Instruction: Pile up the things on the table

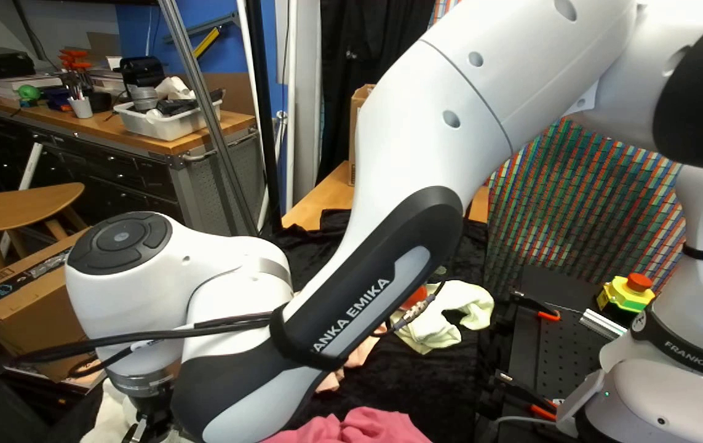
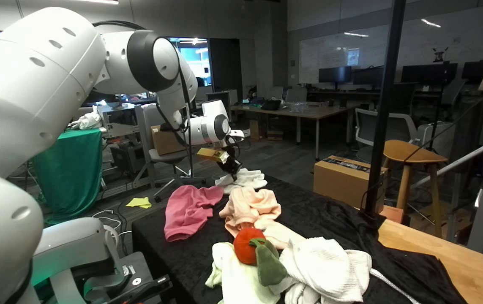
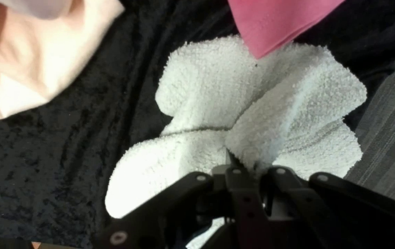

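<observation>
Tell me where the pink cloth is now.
In an exterior view, the pink cloth lies left of the peach cloth; at the wrist view's top, its corner overlaps the white cloth.

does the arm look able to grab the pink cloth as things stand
Probably not yet: the gripper looks shut on the white cloth below it, so it would likely need to let go first. Nothing seems to cover the pink cloth.

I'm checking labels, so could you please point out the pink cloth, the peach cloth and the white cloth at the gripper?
Pink cloth (image 2: 189,212), in an exterior view: middle.
Peach cloth (image 2: 251,205), in an exterior view: central folds.
White cloth (image 3: 221,107), in the wrist view: middle.
</observation>
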`<action>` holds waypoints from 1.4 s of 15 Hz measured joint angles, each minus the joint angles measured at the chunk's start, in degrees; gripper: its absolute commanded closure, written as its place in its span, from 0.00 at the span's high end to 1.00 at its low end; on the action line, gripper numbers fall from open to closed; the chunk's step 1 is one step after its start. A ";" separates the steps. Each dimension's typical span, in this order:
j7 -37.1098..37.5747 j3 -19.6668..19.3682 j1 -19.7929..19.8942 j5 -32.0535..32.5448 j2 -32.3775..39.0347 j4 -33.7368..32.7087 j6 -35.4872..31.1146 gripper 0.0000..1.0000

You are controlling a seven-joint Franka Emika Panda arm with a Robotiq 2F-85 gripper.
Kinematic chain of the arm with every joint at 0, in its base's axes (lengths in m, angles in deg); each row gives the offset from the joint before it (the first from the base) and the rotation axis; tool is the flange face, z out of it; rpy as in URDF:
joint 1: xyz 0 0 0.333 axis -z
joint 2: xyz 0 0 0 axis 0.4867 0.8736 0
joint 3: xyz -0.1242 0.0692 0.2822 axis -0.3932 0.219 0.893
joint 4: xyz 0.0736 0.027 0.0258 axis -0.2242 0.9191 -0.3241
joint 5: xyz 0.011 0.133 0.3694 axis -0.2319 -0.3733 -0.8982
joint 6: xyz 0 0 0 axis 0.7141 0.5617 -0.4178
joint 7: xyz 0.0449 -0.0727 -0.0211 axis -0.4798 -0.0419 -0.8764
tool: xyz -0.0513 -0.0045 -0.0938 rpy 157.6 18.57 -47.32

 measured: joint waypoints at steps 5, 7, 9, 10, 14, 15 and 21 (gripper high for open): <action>0.19 -0.51 -1.28 0.35 -2.64 0.51 0.76 0.05; 1.16 -1.51 -1.99 0.97 -4.84 1.51 0.77 0.05; 3.40 -3.21 -2.75 2.43 -7.85 2.99 0.67 0.05; 5.01 -4.30 -3.15 3.48 -9.65 3.93 0.58 0.05; 13.36 -8.28 -3.81 8.84 -18.46 9.56 0.15 0.05; 15.63 -9.04 -3.74 10.45 -20.98 11.54 0.16 0.05; 25.79 -8.79 0.28 19.33 -36.26 26.27 0.47 0.05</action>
